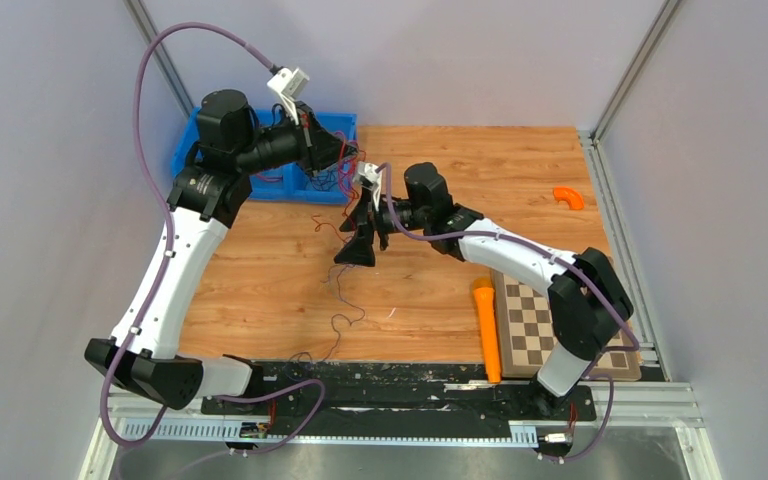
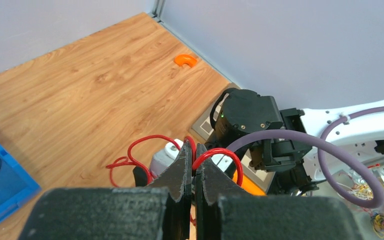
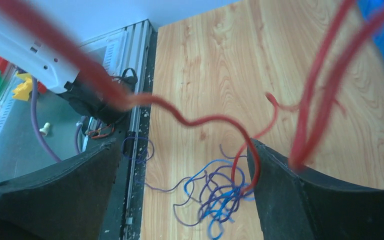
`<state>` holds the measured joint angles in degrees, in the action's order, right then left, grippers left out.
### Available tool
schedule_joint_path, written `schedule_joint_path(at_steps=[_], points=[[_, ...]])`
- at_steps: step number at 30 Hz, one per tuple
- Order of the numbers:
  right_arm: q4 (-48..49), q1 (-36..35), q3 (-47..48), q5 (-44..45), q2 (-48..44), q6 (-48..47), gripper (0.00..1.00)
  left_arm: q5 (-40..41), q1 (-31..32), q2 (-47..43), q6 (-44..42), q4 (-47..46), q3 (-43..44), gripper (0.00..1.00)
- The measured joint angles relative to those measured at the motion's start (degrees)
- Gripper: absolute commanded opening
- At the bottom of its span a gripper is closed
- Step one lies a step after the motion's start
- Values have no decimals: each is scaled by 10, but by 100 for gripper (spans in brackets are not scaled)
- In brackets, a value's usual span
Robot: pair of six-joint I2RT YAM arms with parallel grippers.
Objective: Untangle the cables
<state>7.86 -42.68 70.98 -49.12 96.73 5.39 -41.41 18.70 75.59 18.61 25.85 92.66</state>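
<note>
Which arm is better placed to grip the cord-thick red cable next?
Right. The right gripper is open, with the cord-thick red cable hanging between its fingers; the left gripper is shut on it.

Plain pale grey panel walls [image 1: 410,60] close in three sides, meeting at slanting silver aluminium corner posts [image 1: 637,65]. The light-brown wood-grain tabletop [image 1: 280,270] is evenly lit, with only soft shadows. Along its near edge lie a flat black base plate [image 1: 420,395] and a slotted silver aluminium rail [image 1: 410,432].

Top camera looks down from behind; wrist cameras peer closely over the same wooden table [image 1: 260,280].
</note>
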Motion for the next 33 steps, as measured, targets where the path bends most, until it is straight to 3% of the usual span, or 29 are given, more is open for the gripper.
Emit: schedule_joint_path(at_steps=[1,3,5,7,10,20,24,29,33], points=[[7,0,0,2,1,4,89,1,0,0,7,-7,0,0],[20,-1,5,18,12,8,73,-1,0,0,22,-21,0,0],[30,-3,17,50,34,10,49,-3,0,0,39,-37,0,0],[39,-3,28,83,60,10,33,-7,0,0,54,-53,0,0],[46,-3,28,125,99,9,28,-8,-6,6,67,-55,14,0],[42,9,-131,151,111,4,33,20,-137,79,94,-64,234,0],[13,26,-151,143,110,1,46,45,-167,79,87,-74,264,0],[-18,44,-150,125,86,-8,71,89,-192,84,53,-75,248,0],[-45,48,-138,110,60,-14,81,126,-232,112,24,-79,235,0]])
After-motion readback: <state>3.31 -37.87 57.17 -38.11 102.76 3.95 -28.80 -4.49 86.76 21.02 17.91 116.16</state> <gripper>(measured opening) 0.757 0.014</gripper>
